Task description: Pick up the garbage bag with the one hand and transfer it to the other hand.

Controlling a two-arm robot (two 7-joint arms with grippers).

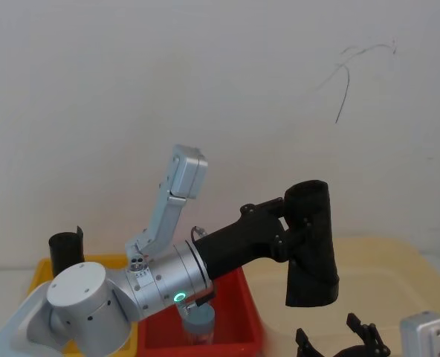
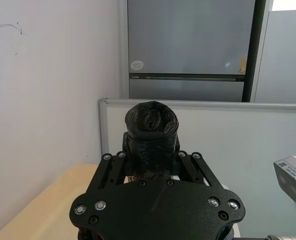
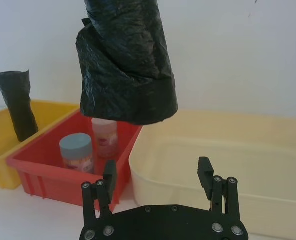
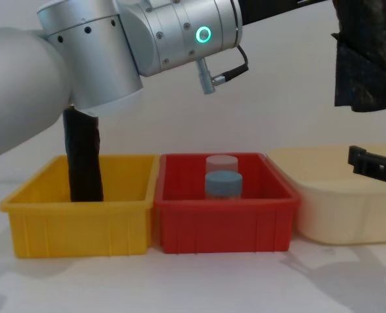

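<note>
The garbage bag (image 1: pixel 313 260), a crinkly black roll, hangs upright in the air over the cream tub. My left gripper (image 1: pixel 290 224) is shut on its upper half, at the end of the silver arm with the teal ring. In the left wrist view the garbage bag (image 2: pixel 151 131) stands between the black fingers (image 2: pixel 187 161). My right gripper (image 3: pixel 157 174) waits just below the garbage bag (image 3: pixel 128 65), open, fingers pointing up, with nothing between them. In the chest view the garbage bag (image 4: pixel 366 59) hangs at the top right, above the right gripper (image 4: pixel 374 166).
A second black roll (image 3: pixel 18 105) leans in the yellow bin (image 4: pixel 75 218) on the left. The red bin (image 4: pixel 222 222) in the middle holds a blue-lidded jar (image 4: pixel 223 184) and a clear-lidded one. The cream tub (image 3: pixel 228 165) sits on the right, below both grippers.
</note>
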